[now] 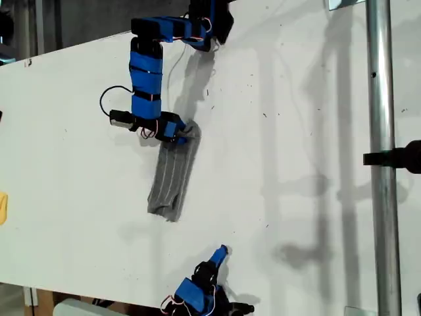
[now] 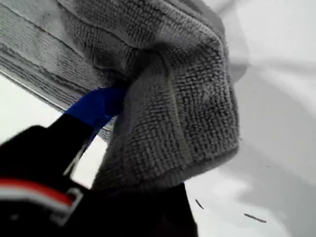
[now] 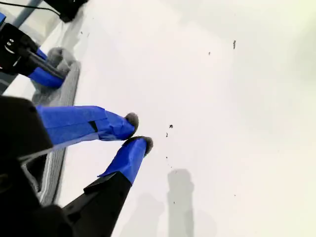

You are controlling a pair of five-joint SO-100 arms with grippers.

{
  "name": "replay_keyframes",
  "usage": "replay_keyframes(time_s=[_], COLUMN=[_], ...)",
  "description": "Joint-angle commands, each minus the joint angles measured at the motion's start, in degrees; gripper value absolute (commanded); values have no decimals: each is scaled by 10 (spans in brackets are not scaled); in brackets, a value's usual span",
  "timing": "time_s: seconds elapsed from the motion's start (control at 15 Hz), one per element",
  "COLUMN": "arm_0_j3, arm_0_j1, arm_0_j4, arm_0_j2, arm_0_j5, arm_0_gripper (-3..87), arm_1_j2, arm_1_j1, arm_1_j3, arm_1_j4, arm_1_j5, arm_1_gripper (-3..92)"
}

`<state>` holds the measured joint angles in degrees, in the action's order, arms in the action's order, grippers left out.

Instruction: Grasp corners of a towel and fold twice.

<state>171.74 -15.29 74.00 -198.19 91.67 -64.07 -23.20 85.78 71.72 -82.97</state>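
The towel point(image 1: 172, 174) lies on the white table point(image 1: 296, 131) as a narrow grey striped strip, folded lengthwise, running from the middle of the exterior view down toward its lower left. My first gripper point(image 1: 179, 130) is at the strip's upper end. In the first wrist view it point(image 2: 118, 113) is shut on a bunched fold of the towel point(image 2: 182, 108), which drapes over its blue finger point(image 2: 96, 106). My second gripper point(image 1: 222, 250) hovers near the table's lower edge in the exterior view, apart from the towel. Its blue jaws point(image 3: 138, 132) stand slightly open with nothing between them. No single corner can be picked out.
A metal pole point(image 1: 381, 197) with a black clamp point(image 1: 398, 158) runs down the exterior view's right side. A black cable point(image 1: 105, 99) loops beside the first arm. A yellow object point(image 1: 2, 207) sits at the exterior view's left edge.
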Motion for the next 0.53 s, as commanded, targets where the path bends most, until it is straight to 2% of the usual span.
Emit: replay_keyframes(time_s=[0.0,0.13,0.27,0.47], arm_0_j3=[-4,-4,-4,-5], arm_0_j1=[-6,0,2,4], arm_0_j4=[0,-1,-2,-3], arm_0_j2=[-4,-4,-4,-4], arm_0_j5=[-7,-18,-22,-27], arm_0_gripper=[28,28,29,29], arm_1_j2=[-25,-127,-301,-533], arm_1_j1=[-17,20,78,151], arm_1_j3=[25,114,212,211], arm_1_j4=[67,75,124,363], arm_1_j5=[17,23,-21,-134], arm_1_gripper=[-2,-2,-2,-2])
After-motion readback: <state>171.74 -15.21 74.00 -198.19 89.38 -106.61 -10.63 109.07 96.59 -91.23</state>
